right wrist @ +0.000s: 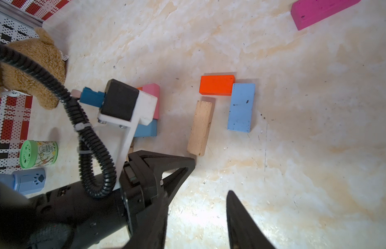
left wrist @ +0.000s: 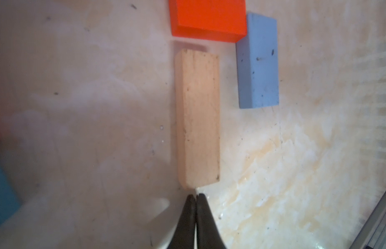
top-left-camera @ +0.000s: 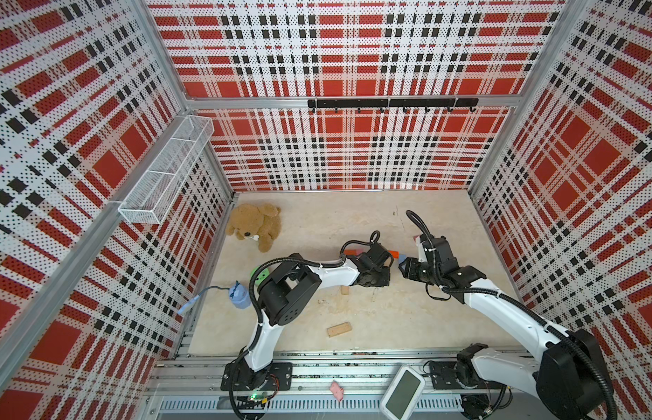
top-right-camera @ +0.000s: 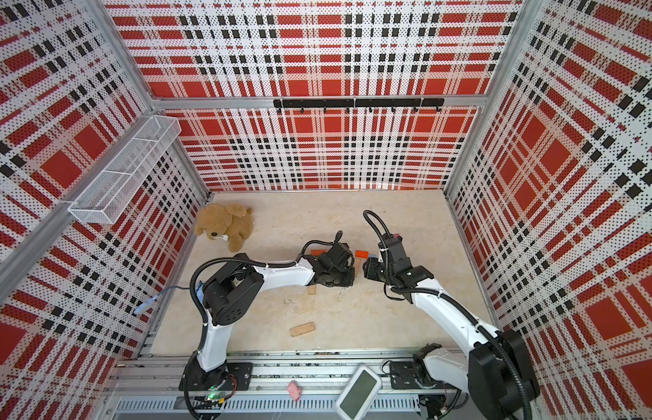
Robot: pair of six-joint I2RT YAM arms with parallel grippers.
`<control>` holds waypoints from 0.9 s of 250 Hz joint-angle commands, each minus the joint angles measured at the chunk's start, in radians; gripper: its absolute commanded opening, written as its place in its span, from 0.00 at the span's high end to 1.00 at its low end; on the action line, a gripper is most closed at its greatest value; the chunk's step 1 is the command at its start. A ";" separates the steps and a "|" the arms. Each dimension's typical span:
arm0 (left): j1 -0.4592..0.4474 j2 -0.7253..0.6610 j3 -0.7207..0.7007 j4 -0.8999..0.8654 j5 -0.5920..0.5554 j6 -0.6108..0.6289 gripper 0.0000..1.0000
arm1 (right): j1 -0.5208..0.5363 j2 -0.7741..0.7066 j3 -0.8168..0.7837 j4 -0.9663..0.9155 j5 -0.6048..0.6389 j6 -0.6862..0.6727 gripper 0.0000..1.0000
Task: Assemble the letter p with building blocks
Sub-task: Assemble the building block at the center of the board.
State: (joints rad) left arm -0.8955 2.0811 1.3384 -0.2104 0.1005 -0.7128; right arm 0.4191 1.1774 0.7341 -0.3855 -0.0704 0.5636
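Near the middle of the worktop (top-left-camera: pixel 390 320), a tan block (left wrist: pixel 197 118) lay flat, its length running from 12 to 6 o'clock. An orange block (left wrist: pixel 208 19) sat just past its 12 o'clock end with a narrow gap between them. A light blue block (left wrist: pixel 257 62) lay at the tan block's 2 o'clock, right against the orange block's end. The left jaws were pressed together and empty, their tips just short of the tan block's 6 o'clock end. The right jaws stood apart with nothing between them, toward 5 o'clock of the light blue block. A magenta block (right wrist: pixel 321 11) lay well apart toward 1 o'clock. A loose tan block (top-left-camera: pixel 339 329) rested at the worktop's 6 o'clock, and a teddy bear (top-left-camera: pixel 255 225) at 10 o'clock.
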 commanded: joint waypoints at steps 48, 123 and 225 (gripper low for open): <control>-0.003 0.029 0.034 -0.007 -0.011 0.009 0.91 | -0.003 -0.005 -0.009 0.022 -0.005 -0.017 0.54; -0.007 0.033 0.043 -0.006 -0.008 0.008 0.91 | -0.003 -0.005 -0.009 0.022 -0.004 -0.018 0.54; -0.010 0.036 0.054 -0.007 -0.008 0.008 0.91 | -0.003 -0.005 -0.009 0.022 -0.002 -0.018 0.54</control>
State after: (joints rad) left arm -0.8989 2.1014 1.3663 -0.2108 0.1009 -0.7128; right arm 0.4191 1.1774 0.7341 -0.3855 -0.0708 0.5632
